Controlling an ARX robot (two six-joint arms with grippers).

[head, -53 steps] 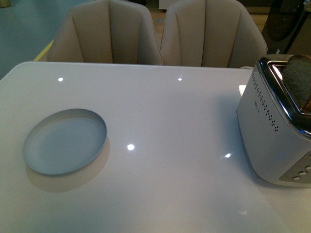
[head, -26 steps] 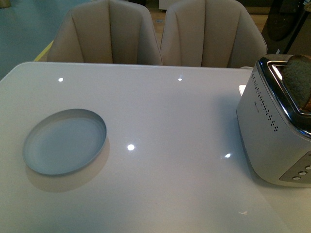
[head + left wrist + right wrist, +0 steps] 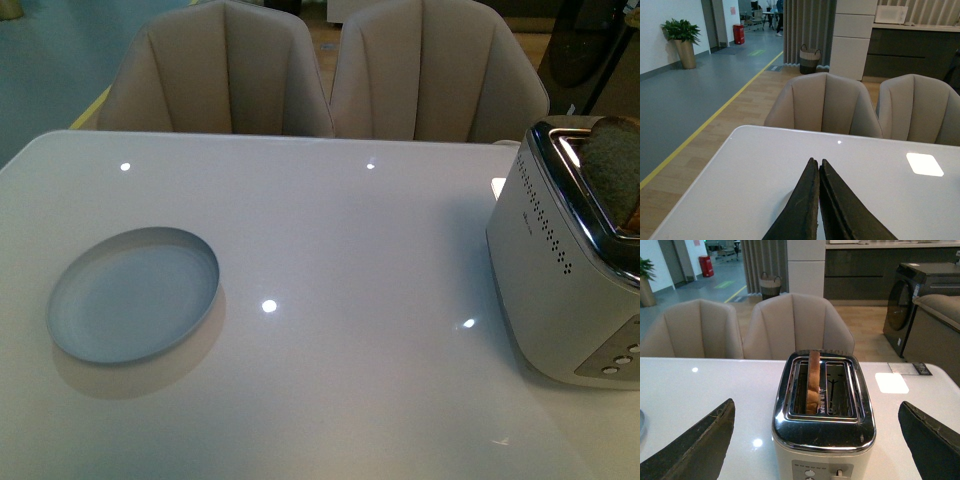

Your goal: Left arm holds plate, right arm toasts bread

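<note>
The pale plate lies flat on the white table at the left, with nothing on it. A slice of brown bread stands upright in one slot of the toaster, its top sticking out; in the front view the bread shows at the right edge. My right gripper is open, its fingers wide on either side of the toaster, touching nothing. My left gripper is shut and empty above the bare table. Neither arm shows in the front view.
Two beige chairs stand along the table's far edge. The toaster sits near the right edge, its buttons facing me. A ceiling light's white reflection shows on the table behind it.
The front view has shifted very slightly; the plate, toaster and bread stay where they were.
</note>
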